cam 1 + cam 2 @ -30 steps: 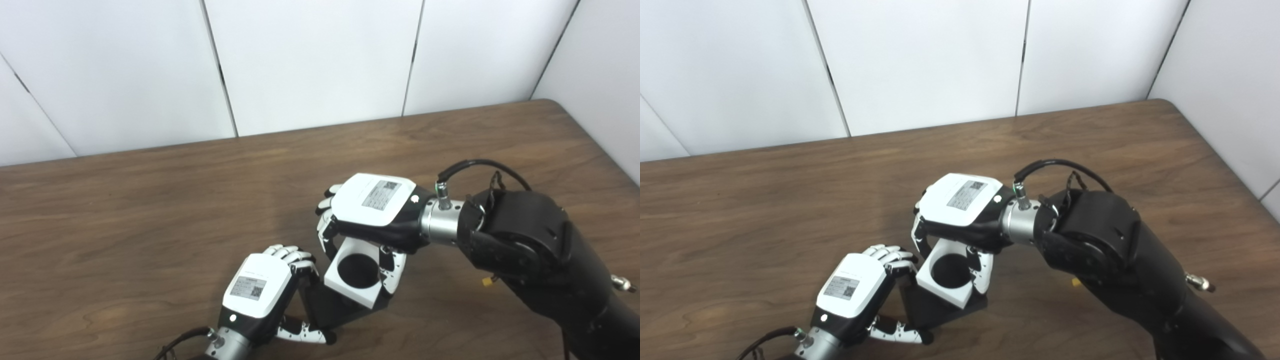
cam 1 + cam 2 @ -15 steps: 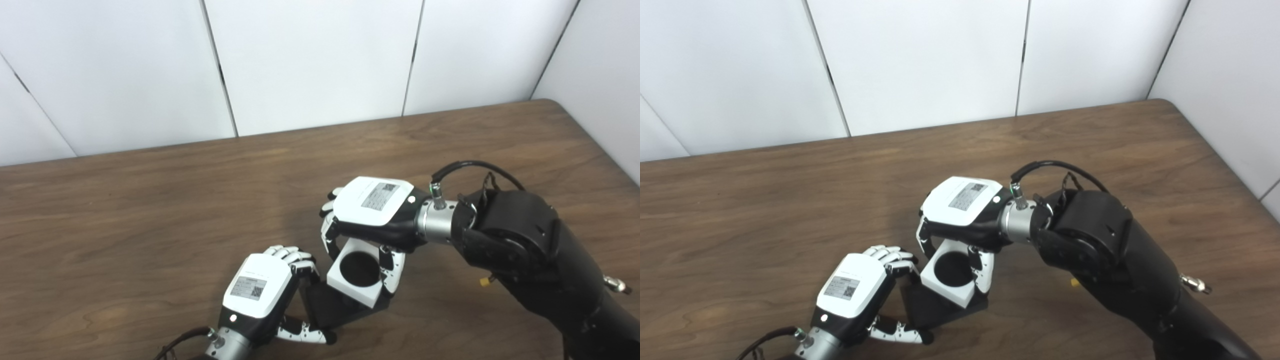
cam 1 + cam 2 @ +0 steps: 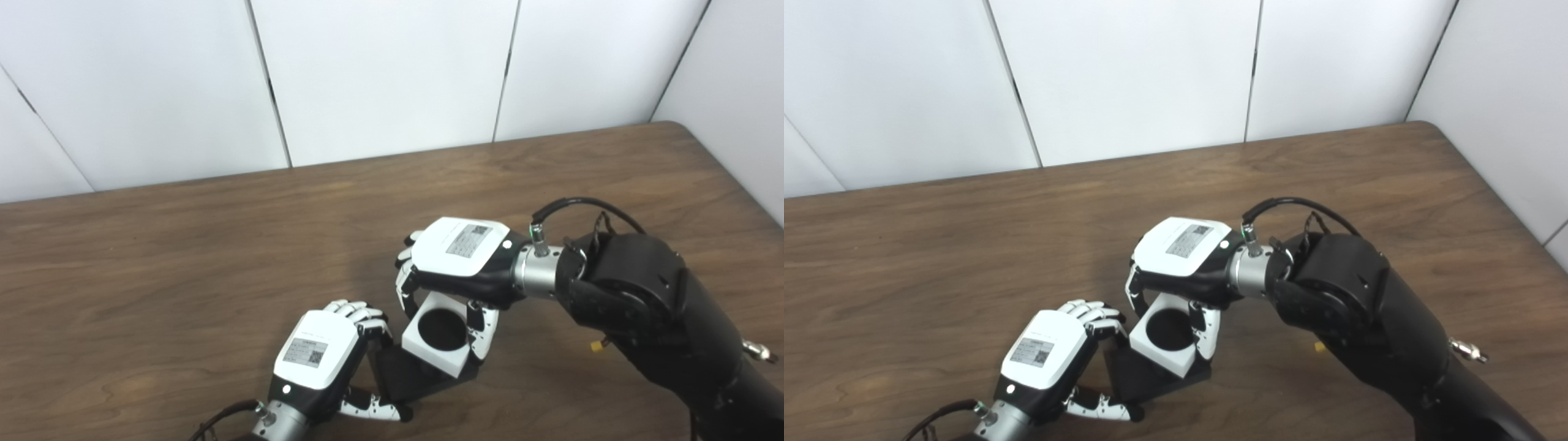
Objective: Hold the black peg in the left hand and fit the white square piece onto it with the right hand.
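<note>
The black peg piece (image 3: 411, 380) stands on the table with its square base showing under the white piece. My left hand (image 3: 318, 361) is shut on its left side, fingers over the top edge and thumb along the front. The white square piece (image 3: 442, 334) with a round hole sits over the black piece, slightly tilted. My right hand (image 3: 456, 263) is shut on the white piece from above, fingers on its left side and thumb (image 3: 481, 327) on its right side. The peg itself is hidden inside the hole. Both also show in the right eye view: the white piece (image 3: 1168, 334), the black base (image 3: 1145, 380).
The brown wooden table (image 3: 153, 263) reaches to white wall panels at the back. Its right edge and rounded far corner (image 3: 680, 128) are near my right arm (image 3: 649, 306). A small yellow bit (image 3: 595, 346) shows beneath that arm.
My right hand has shifted slightly right and down with the white piece, which now sits a little lower over the black piece. My left hand has not moved.
</note>
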